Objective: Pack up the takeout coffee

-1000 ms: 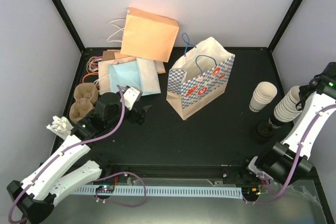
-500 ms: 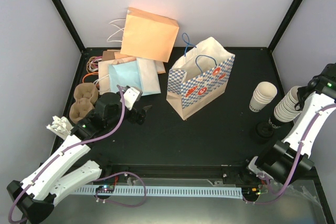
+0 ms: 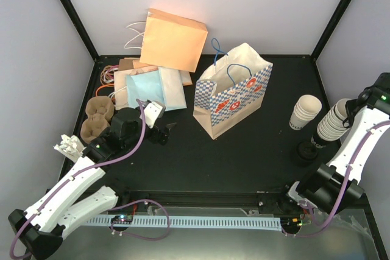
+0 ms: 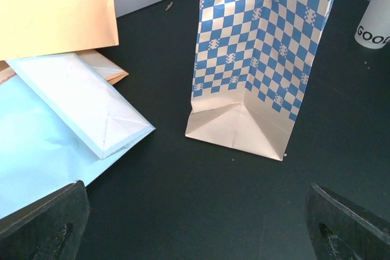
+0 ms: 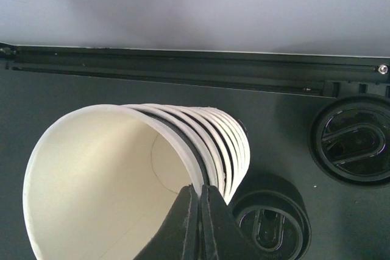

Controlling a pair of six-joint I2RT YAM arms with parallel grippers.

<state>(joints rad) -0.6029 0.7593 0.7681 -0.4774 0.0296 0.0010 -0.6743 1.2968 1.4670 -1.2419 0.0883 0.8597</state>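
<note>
Black tabletop (image 3: 244,156), right side: the right gripper (image 5: 199,192) is pinched tight on the rim of a cream-white tapered paper cup (image 5: 103,181), the frontmost of a tilted nested stack of white cups (image 5: 239,144). The left gripper (image 4: 195,196) gapes wide and empty, facing a blue-checked paper bag (image 4: 262,47).

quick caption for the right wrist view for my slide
Right gripper pinched shut on the rim of the front cup of a nested stack, black lids beside.
</note>
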